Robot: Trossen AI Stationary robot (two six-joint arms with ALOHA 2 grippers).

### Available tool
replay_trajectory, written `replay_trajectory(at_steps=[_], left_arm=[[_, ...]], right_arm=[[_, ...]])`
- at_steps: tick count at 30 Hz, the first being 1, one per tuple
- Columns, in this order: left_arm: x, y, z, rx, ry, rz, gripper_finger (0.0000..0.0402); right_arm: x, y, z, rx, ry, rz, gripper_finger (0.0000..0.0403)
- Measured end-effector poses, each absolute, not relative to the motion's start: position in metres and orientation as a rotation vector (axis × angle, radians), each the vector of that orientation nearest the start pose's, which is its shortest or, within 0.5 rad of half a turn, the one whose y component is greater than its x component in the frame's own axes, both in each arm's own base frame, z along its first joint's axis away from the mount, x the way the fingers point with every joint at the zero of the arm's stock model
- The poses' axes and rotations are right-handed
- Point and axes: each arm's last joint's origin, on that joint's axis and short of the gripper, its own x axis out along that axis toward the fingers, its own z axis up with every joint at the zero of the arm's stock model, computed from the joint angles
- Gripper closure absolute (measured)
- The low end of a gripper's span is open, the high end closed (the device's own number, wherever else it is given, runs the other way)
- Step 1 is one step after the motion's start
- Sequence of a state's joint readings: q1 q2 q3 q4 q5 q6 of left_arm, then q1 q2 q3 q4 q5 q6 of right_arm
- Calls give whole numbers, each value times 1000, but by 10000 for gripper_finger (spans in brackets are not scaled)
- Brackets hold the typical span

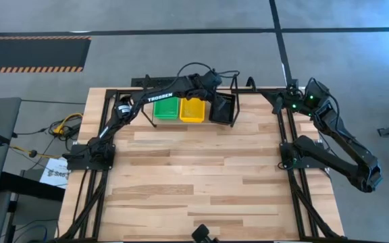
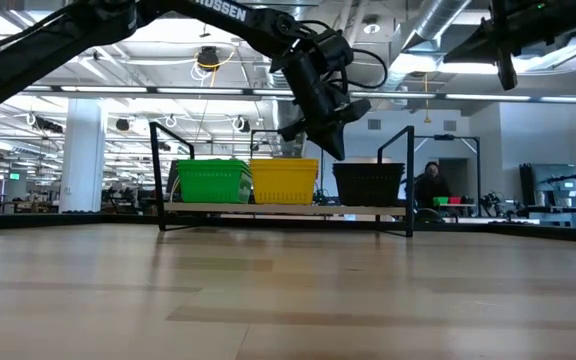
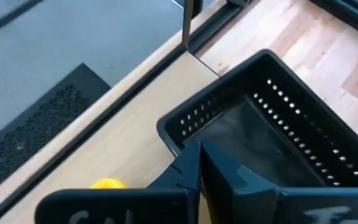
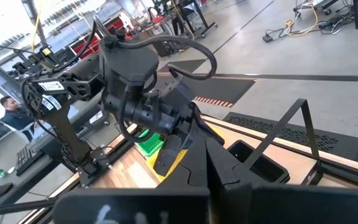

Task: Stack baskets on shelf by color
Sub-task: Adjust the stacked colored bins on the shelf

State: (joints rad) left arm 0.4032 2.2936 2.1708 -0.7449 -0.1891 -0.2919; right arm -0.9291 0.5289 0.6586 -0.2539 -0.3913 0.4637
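Note:
The black wire shelf [image 2: 268,211] stands at the table's far edge. On it rest a green basket stack [image 2: 211,182], a yellow stack [image 2: 285,180] and a black stack [image 2: 368,184], side by side on their bottoms. My left gripper [image 2: 334,145] hovers shut just above the shelf, over the black stack, touching nothing. In the left wrist view the black basket [image 3: 272,124] lies below its tips [image 3: 199,152]. My right gripper [image 4: 205,146] waits shut, raised at the table's far right corner [image 1: 294,100].
The shelf's upright end loops [image 1: 235,100] rise beside the black stack, close to my left gripper. The wooden tabletop [image 1: 201,175] lies bare in front of the shelf. A person [image 2: 430,185] sits in the room far behind the table.

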Motion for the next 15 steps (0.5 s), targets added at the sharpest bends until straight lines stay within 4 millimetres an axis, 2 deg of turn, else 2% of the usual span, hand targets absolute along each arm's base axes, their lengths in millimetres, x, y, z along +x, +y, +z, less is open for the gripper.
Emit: replay_trajectory(at_steps=[9, 15], left_arm=[[463, 202, 256, -361, 820, 681, 401], [470, 196, 245, -359, 844, 669, 401]], right_arm=[[83, -88, 316, 529, -21, -529, 402], [85, -88, 310, 561, 30, -552, 402]])
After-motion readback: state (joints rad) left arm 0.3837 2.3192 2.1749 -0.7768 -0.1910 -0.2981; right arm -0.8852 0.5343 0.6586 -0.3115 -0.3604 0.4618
